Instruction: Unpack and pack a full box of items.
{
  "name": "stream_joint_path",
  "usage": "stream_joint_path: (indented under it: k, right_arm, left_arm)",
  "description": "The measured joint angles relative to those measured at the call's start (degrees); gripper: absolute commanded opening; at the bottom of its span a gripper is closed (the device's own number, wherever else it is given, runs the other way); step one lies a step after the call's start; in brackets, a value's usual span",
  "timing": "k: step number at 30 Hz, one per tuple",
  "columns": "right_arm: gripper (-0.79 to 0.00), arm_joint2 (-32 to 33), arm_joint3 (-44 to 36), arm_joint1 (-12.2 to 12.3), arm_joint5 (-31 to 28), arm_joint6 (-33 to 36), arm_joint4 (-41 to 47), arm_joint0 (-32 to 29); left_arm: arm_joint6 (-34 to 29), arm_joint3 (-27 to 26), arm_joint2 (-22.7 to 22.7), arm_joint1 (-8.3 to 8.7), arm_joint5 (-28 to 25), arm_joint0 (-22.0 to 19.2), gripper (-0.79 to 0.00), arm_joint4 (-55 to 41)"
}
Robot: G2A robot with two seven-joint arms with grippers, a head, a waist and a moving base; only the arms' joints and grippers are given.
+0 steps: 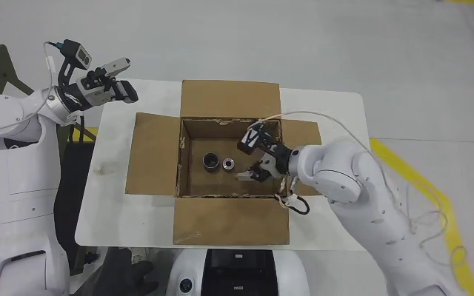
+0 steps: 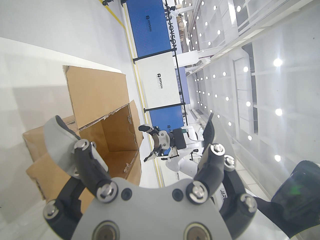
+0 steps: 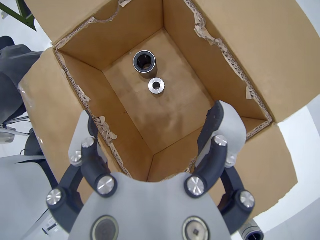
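In the top view, a brown cardboard box (image 1: 152, 152) is standing open on the white bench (image 1: 111, 192). It is holding a dark cylindrical sleeve (image 1: 212, 160) and a small silver metal ring (image 1: 229, 164), and the right claw (image 1: 248, 157) is hanging above them. In the left wrist view, the left claw (image 2: 133, 126) is spread wide and empty, apart from the box. In the right wrist view, the right claw (image 3: 152, 113) is also released, gripping nothing. Unpacking seems to be in hand. The next move is calling for a leftward descent to the ring, clear of the walls.
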Motion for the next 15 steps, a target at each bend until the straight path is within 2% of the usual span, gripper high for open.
stream_joint_path:
  k: [8, 15]
  right_arm:
    - [0.000, -5.69, 7.48, -1.17, -1.99, -0.77, 1.00, 5.44]
    - [0.000, -10.38, 10.88, -2.29, -2.70, -1.18, -0.18, 9.30]
  left_arm:
    - [0.00, 0.00, 0.00, 0.00, 0.00, 0.00, 0.000, 0.00]
    - [0.00, 0.00, 0.00, 0.00, 0.00, 0.00, 0.000, 0.00]
